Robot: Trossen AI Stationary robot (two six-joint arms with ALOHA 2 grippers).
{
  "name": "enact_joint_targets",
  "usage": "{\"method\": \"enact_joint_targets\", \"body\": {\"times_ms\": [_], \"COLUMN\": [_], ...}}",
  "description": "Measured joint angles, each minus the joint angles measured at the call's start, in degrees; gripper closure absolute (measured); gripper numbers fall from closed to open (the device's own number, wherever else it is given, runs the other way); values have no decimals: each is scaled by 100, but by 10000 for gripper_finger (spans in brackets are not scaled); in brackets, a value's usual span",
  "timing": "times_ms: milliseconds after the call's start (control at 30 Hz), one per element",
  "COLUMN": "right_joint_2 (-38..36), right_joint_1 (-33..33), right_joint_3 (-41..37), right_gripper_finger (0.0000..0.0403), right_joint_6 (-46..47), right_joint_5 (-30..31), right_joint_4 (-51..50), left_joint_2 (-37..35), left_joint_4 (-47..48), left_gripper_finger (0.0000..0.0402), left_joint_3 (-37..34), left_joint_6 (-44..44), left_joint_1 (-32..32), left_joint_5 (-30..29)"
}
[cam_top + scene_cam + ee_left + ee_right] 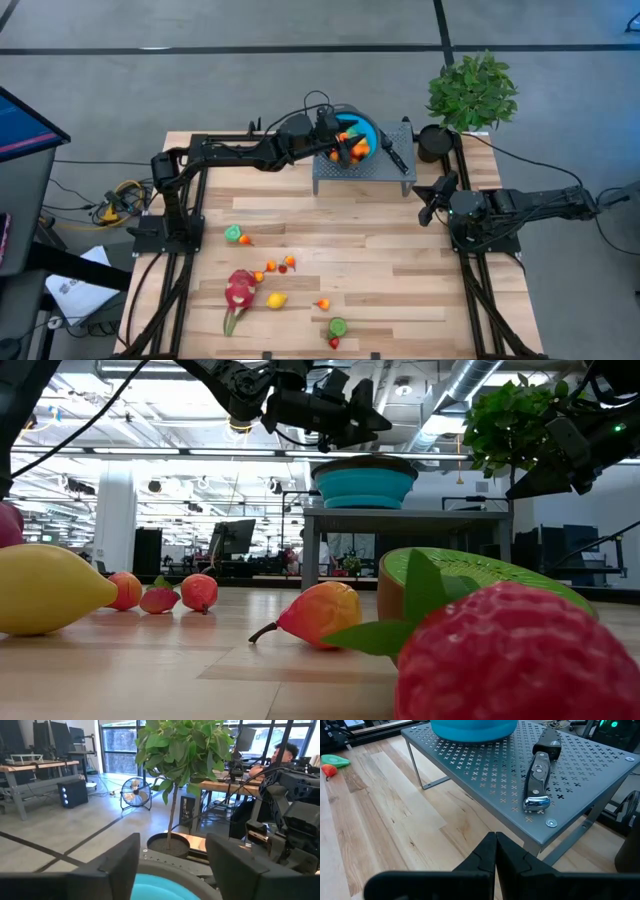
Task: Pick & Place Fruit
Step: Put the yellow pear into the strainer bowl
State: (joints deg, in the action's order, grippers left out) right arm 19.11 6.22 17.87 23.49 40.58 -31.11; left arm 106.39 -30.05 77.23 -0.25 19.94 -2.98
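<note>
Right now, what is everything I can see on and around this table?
Bowl: one, blue, on the grey rack, holding orange fruit.
Rack: one, grey perforated metal, at the table's far edge.
Knife: one, black-handled, lying on the rack beside the bowl.
Potted plant: one, leafy green, far right corner.
Dragon fruit: one, pink-red, near left part of the table.
Lemon: one, yellow, beside the dragon fruit.
Small fruits: several, orange, red and green, scattered on the wood.
Person: one, seated at a desk in the room behind.
Left hand: open, over the bowl.
Right hand: shut, right of the rack.
</note>
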Motion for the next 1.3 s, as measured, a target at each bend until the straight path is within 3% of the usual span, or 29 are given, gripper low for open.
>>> {"method": "enact_joint_targets", "body": {"times_ms": [233,400,567,933,1167,1300], "right_joint_2": [-1,1,-1,-1,-1,1], "right_joint_1": [0,0,0,0,-2,0], "right_joint_3": [0,0,0,0,0,0], "right_gripper_finger": [403,403,403,403,403,403], "right_joint_6": [2,11,11,10,10,9], "right_joint_5": [0,-2,0,-1,0,-2], "right_joint_4": [-2,-20,-17,-17,-15,-17], "left_joint_2": [-135,-433,-961,-1917,-1985,-1989], "left_joint_4": [129,729,1913,4143,4939,4853], "left_gripper_finger": [168,204,254,326,348,367], "left_joint_3": [-9,-15,-17,-17,-19,-436], "left_joint_6": [-1,-2,-145,-513,-1410,-1860], "left_joint_1": [-73,-154,-349,-1290,-1849,-2028], "left_joint_5": [2,0,2,4,-15,-110]}}
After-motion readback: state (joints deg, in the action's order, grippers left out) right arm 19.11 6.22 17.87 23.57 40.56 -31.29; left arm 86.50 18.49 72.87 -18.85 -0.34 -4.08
